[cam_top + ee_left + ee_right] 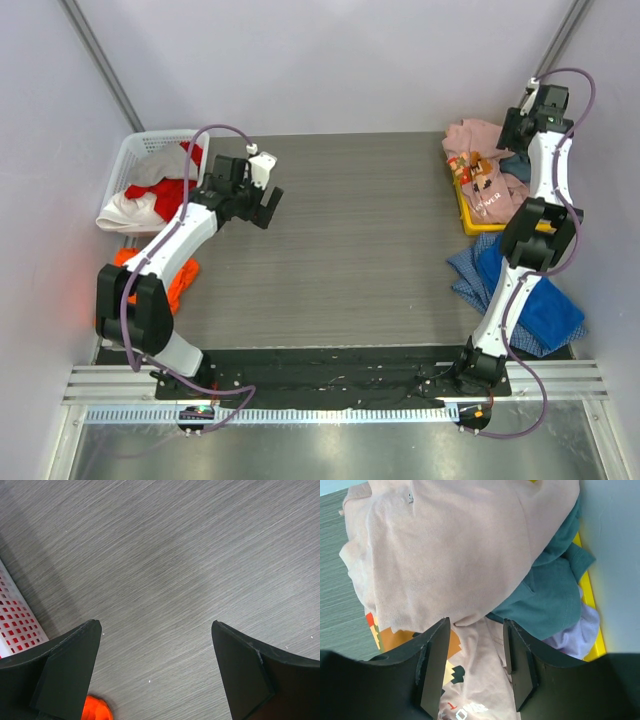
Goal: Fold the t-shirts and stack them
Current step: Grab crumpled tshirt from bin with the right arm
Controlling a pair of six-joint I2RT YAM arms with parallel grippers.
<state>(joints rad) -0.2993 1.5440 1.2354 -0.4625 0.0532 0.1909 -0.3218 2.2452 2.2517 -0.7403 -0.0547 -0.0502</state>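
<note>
A red shirt (150, 188) and a white shirt (125, 212) are spilling from the basket (135, 145). The orange shirt (182, 282) is lying bunched near the left arm. The left gripper (266, 207) is hanging released, jaws wide, over the table (350, 260). The pink shirt (480, 150) is lying crumpled in the yellow tray (468, 218), its heap running far to near. The right gripper (476, 645) is poised half-spread at it; it is not pinching fabric.

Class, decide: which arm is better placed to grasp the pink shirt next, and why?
Right. The right gripper is above the pink shirt, jaws apart. The left gripper is over the table, far across from it.
</note>
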